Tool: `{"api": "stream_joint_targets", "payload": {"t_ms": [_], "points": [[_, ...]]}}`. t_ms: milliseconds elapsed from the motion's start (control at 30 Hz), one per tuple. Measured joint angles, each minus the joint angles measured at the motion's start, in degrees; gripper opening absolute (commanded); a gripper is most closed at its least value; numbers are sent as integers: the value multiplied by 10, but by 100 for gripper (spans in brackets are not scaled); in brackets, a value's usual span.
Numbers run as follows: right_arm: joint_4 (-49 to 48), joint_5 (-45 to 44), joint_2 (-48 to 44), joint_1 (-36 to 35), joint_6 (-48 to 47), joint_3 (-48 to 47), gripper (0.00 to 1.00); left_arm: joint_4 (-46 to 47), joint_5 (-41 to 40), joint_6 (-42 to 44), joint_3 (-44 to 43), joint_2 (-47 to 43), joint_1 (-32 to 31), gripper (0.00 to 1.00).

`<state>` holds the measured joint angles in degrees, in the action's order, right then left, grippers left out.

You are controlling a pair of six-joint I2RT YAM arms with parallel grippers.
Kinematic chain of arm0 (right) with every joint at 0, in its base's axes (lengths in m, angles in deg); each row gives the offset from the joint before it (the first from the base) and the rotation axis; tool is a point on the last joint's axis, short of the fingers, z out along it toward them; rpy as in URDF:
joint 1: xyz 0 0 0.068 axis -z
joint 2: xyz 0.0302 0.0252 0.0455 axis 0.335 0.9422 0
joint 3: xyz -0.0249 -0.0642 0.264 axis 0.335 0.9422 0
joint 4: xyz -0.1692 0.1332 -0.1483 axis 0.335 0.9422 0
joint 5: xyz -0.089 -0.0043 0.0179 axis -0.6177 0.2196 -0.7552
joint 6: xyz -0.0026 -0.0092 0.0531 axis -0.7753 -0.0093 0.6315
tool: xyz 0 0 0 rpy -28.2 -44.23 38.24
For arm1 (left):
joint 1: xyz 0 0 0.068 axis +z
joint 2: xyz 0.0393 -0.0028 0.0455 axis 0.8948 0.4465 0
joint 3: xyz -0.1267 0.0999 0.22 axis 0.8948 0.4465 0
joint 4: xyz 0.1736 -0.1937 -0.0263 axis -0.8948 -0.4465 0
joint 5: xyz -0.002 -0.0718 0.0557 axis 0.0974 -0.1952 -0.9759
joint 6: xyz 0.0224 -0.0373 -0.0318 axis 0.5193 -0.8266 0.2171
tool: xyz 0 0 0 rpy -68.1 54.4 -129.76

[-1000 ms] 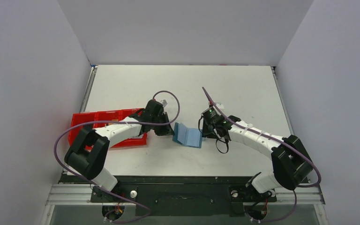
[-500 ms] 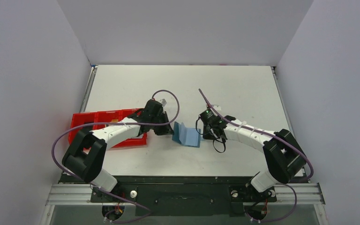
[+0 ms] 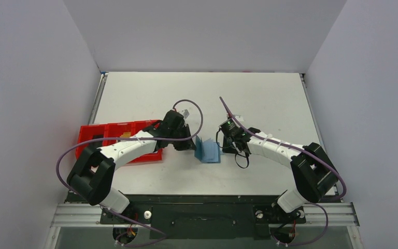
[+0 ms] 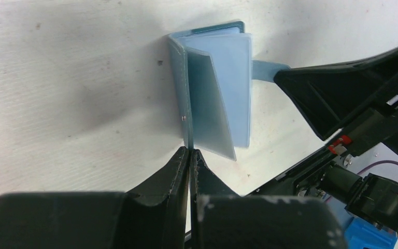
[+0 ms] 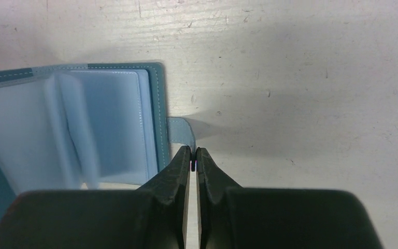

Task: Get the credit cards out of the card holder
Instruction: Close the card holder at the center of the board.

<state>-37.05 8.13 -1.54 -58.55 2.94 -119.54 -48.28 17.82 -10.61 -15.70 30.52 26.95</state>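
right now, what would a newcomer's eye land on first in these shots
The blue card holder stands half open in the middle of the white table, its clear sleeves fanned out. The left claw is shut on its cover edge and the right claw appears to pinch its tab, one from each side. A red tray lies at the table's left edge.
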Motion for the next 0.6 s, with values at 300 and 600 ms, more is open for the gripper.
{"api": "stream_joint_targets", "payload": {"t_ms": [300,600], "points": [[-10,9,1,-1,5,-8,0,-3,0,0,-43,19,-34,5],[-16,12,5,-1,7,-8,0,-1,3,0,-73,66,-53,27]]}}
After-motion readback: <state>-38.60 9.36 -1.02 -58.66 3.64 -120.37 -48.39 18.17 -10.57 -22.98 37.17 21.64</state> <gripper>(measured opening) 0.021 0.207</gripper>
